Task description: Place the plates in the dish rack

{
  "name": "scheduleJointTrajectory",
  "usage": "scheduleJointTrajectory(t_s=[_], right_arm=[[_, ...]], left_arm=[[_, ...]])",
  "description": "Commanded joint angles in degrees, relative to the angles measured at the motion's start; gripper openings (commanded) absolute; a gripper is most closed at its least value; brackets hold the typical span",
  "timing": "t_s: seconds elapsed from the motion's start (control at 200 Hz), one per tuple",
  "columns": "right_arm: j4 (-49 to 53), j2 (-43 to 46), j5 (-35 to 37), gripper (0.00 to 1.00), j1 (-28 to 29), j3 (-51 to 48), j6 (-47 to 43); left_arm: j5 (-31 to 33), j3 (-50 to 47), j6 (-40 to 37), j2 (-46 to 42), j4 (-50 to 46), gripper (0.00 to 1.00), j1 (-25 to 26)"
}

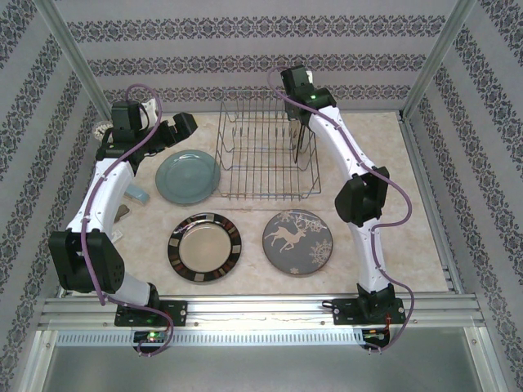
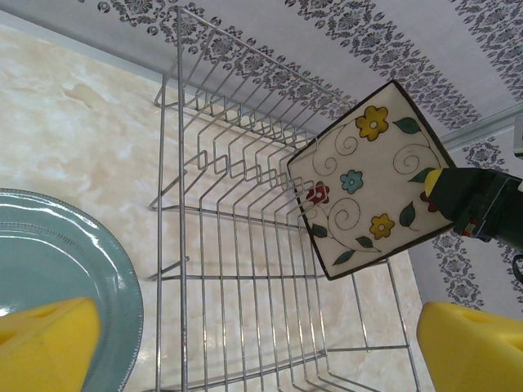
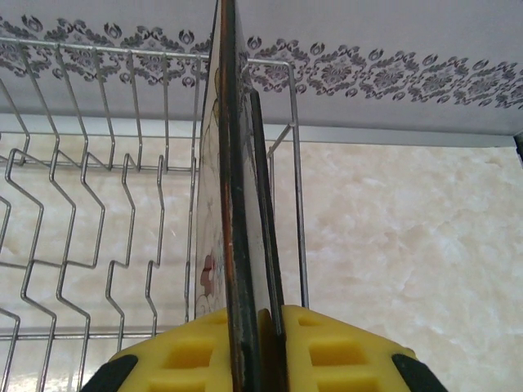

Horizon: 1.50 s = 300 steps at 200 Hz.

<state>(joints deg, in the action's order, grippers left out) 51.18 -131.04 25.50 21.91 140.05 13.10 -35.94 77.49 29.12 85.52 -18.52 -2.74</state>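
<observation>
**Square floral plate held at the rack**

The square floral plate point(image 2: 368, 184) hangs on edge over the right end of the dish rack point(image 2: 237, 237). Its lower corner is among the tines, but I cannot tell if it touches the bottom wires. My right gripper point(image 3: 260, 335) pinches one edge of it between the yellow pads. My left gripper point(image 2: 260, 347) is spread wide and empty, near the light-blue plate point(image 1: 188, 177). I judge this is the insertion step. The next move calls for lowering the plate straight between two tines, then releasing.
</observation>
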Motion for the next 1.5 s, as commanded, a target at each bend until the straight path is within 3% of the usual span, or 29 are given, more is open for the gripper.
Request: scheduleJointTrajectory(t_s=[0.0,0.904,1.494], right_arm=[[-9.5,6.1,7.3,0.00,0.3,2.7,-0.7],[-18.5,3.5,11.4,0.00,0.5,0.4,0.3],[-35.4,8.2,12.6,0.00,0.9,-19.1,2.0]], left_arm=[[-0.9,1.1,0.5,-1.1,1.5,1.00,-0.7],[-0.7,1.3,0.2,0.3,1.1,1.00,-0.6],[-1.0,1.3,0.2,1.5,1.1,1.00,-0.7]])
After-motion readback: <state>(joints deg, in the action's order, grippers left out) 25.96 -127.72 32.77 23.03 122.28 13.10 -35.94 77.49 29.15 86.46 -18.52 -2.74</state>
